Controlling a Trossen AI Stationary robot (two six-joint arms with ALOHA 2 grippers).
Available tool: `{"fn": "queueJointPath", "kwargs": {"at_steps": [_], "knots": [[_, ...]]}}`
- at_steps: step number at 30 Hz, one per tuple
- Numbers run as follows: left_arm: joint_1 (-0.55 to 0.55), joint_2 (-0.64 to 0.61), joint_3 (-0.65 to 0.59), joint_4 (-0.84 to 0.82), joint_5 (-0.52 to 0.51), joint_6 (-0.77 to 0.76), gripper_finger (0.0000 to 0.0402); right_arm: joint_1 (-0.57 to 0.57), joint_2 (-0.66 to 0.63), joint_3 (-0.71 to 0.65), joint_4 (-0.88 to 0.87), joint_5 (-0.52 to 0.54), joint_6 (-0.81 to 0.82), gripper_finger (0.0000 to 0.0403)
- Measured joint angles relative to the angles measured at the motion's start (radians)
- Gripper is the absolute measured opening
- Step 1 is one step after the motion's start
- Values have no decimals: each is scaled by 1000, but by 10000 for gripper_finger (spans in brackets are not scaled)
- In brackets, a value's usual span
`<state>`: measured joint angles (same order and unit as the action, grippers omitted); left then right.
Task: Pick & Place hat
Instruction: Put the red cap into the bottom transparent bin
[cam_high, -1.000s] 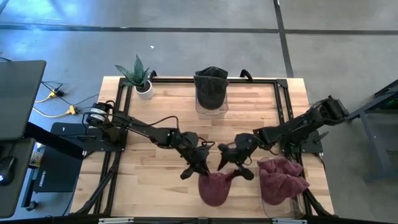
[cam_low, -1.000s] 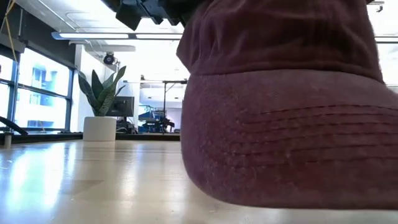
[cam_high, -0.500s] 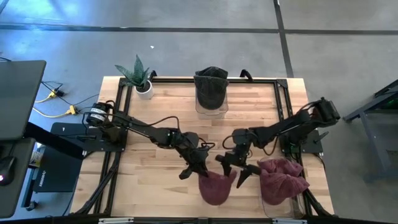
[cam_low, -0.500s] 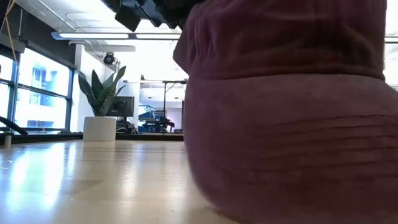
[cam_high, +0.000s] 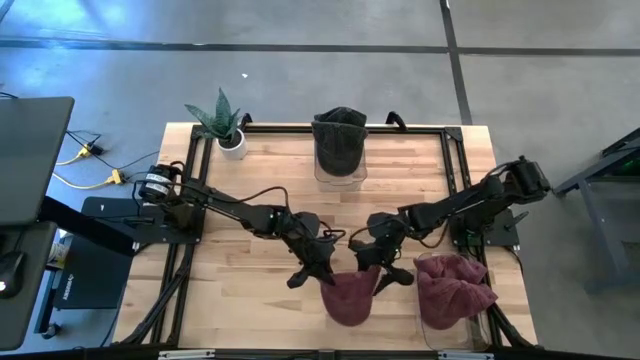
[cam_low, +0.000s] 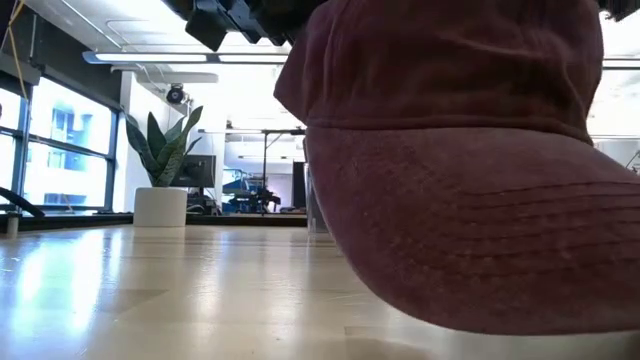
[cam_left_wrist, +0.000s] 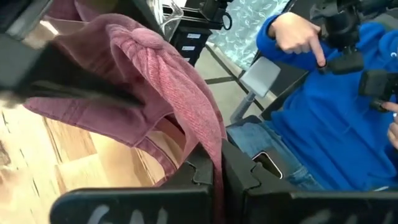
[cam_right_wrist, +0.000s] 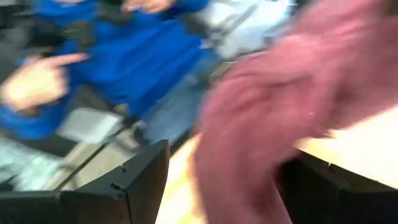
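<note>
Maroon hat (cam_high: 348, 297) at the near-centre of the wooden table (cam_high: 260, 185), close to the front edge, pinched from the left side. Left gripper (cam_high: 318, 275) at the hat's left edge — fingers clamped tight on a fold of the fabric, seen in the left wrist view as cloth squeezed between the two dark fingers (cam_left_wrist: 205, 171). Right gripper (cam_high: 385, 272) at the hat's right edge; fingers (cam_right_wrist: 140, 180) spread wide, with hat cloth lying between them, firm hold not clear through the blur. In the low view, hat (cam_low: 460, 180) filling about the right half of the frame, brim stitching facing the camera, lower edge touching or just above the tabletop — cannot tell which.

Second maroon hat (cam_high: 452, 285) heaped at the table's right front corner. Dark hat (cam_high: 339, 140) upright at the far centre, potted plant (cam_high: 225, 125) at the far left corner. Beyond the table, a person in a blue top (cam_left_wrist: 336, 106), one hand (cam_left_wrist: 301, 31) pointing.
</note>
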<state>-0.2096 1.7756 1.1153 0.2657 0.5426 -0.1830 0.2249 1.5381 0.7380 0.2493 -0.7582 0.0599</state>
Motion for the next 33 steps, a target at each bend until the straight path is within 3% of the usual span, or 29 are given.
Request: {"fn": "queueJointPath", "kwargs": {"at_steps": [4, 7, 11, 16, 25, 28, 33], "knots": [[0, 0, 0, 1, 53, 59, 0, -9, 11, 0, 4, -175, -51, 264], [0, 0, 0, 0, 144, 131, 0, -16, -4, 0, -9, -244, 24, 264], [0, 0, 0, -1, 259, 231, 0, -3, -34, 0, -36, -134, 52, 264], [13, 0, 0, -6, 283, 281, 0, 40, -32, 0, -35, 19, -15, 264], [86, -18, 0, 30, 371, 280, 5, 71, -31, 0, -36, 67, -61, 263], [109, -17, 0, 31, 363, 239, 30, 71, -31, 0, -37, 72, -63, 263], [134, -17, 0, 17, 371, 122, 108, 71, -31, 0, -40, 98, -65, 263]]}}
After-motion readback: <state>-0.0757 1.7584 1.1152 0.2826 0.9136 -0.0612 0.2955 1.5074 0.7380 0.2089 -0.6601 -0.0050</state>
